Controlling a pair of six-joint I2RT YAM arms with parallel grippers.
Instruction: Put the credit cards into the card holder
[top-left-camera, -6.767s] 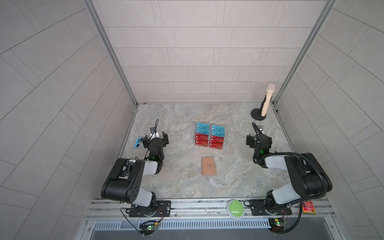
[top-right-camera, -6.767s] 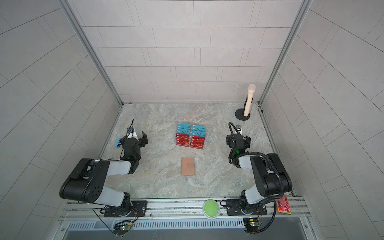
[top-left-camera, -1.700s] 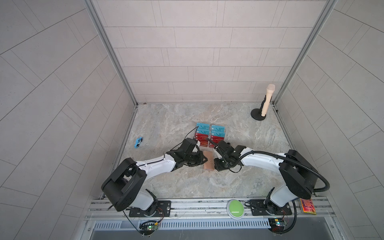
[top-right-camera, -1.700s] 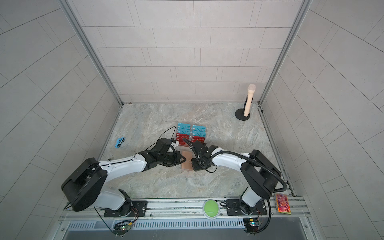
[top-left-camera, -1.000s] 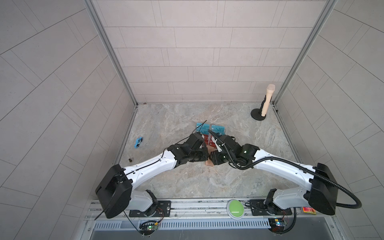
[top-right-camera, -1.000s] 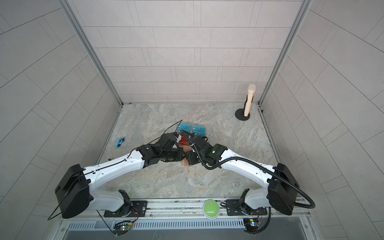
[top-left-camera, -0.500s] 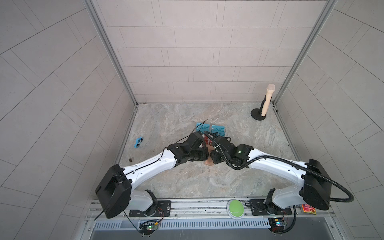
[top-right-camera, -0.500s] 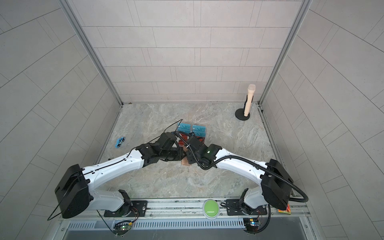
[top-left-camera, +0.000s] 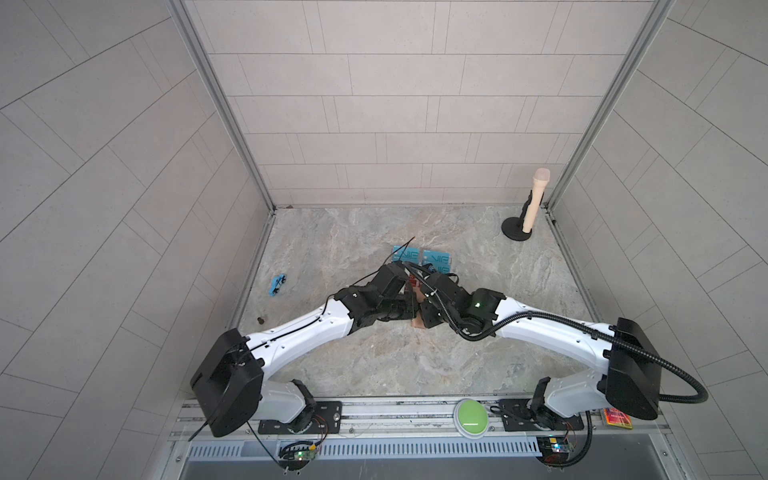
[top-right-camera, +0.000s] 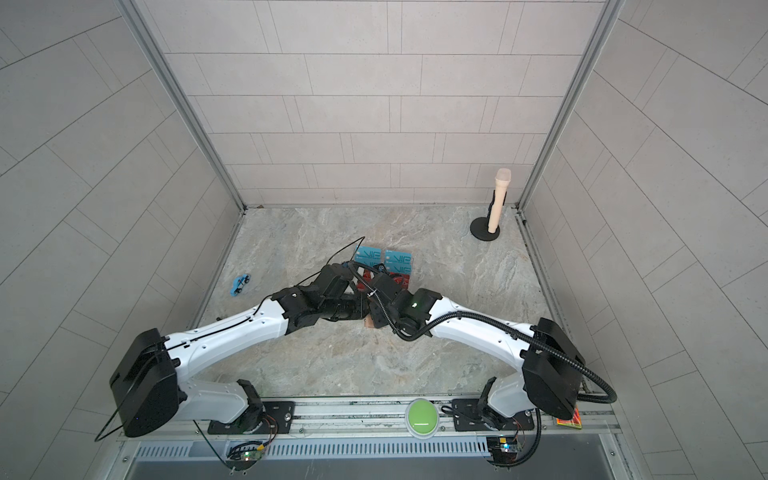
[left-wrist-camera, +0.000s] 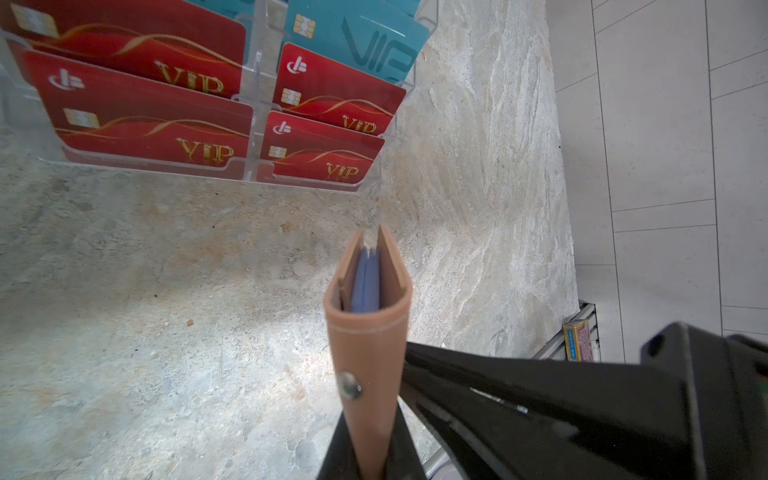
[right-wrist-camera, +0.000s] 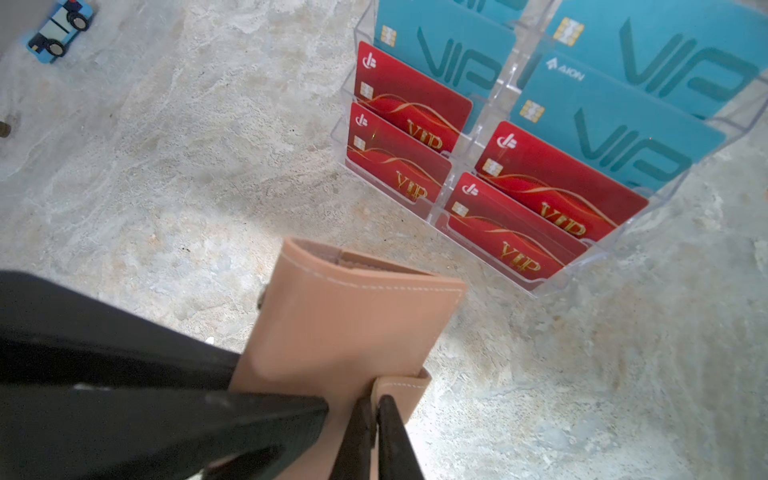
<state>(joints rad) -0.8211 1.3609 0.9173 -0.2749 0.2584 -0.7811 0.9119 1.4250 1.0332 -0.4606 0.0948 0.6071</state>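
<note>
**Both arms meeting at the middle of the grey-beige marbled table (top-left-camera: 374, 365).**

**Card holder.** The tan-pink, leather-like fold-over card holder (left-wrist-camera: 365, 332) is held over the table between the two tools, near the front of the card stand but apart from it. Only a small tan corner of it (top-left-camera: 417, 324) shows below the wrists in both top views.
- The left tool (left-wrist-camera: 368, 444) is clamped across the folded body, one finger on each outer face.
- The right tool (right-wrist-camera: 374, 419) has its fingers drawn together on the thin edge of a tan flap of the same card holder.
- Seen edge-on in the left wrist view, the two leaves stand slightly parted, with pale-blue inner pockets (left-wrist-camera: 365, 282) between them.
- White stitching runs along the edges, and a small round silver snap button (left-wrist-camera: 349, 386) sits on the outer face.

**Cards.** The credit cards (right-wrist-camera: 536, 199) lean in two columns in a clear acrylic tiered stand (right-wrist-camera: 536, 286).
- The front tiers hold red cards, each with a gold chip, a white emblem, a gold wave and gold "VIP".
- The rear tiers hold teal-blue cards (right-wrist-camera: 615, 129) with a gold chip and darker "VIP". One also reads "AION" in white beside a small mark.

**Other.** A small blue toy car (right-wrist-camera: 58, 29) lies on the table, well apart from the stand.
</note>
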